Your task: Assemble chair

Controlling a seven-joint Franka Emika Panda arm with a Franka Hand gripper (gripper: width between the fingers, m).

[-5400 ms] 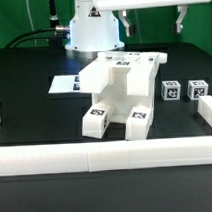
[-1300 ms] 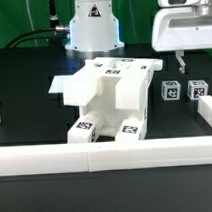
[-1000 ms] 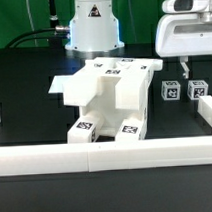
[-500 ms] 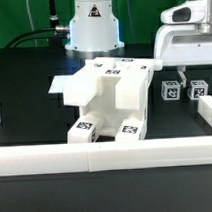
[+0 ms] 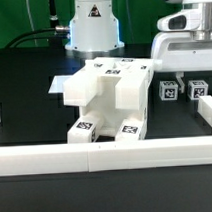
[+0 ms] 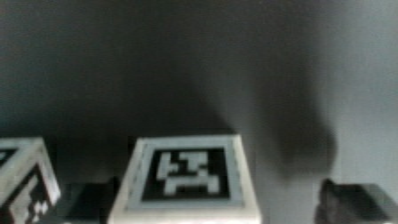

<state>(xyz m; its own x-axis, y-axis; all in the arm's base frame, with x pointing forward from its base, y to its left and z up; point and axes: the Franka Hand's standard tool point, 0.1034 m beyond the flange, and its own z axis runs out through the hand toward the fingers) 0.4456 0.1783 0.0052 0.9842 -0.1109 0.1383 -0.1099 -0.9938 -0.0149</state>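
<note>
The white chair (image 5: 105,92) and two small white blocks (image 5: 169,90) at the exterior view's right carry black-and-white square tags (image 5: 120,63), on a black table (image 5: 28,92) edged by a white rail (image 5: 106,154).

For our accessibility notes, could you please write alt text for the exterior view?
A white gripper hangs low over two small tagged blocks at the exterior view's right. The partly built white chair stands mid-table, behind a long white border rail.

A black table (image 5: 29,107) carries the part-built chair (image 5: 108,94) at frame centre. At middle right, a small tagged block (image 5: 169,90) and a second block (image 5: 198,88) lie side by side. A white border rail (image 5: 106,157) runs along the bottom.
</note>
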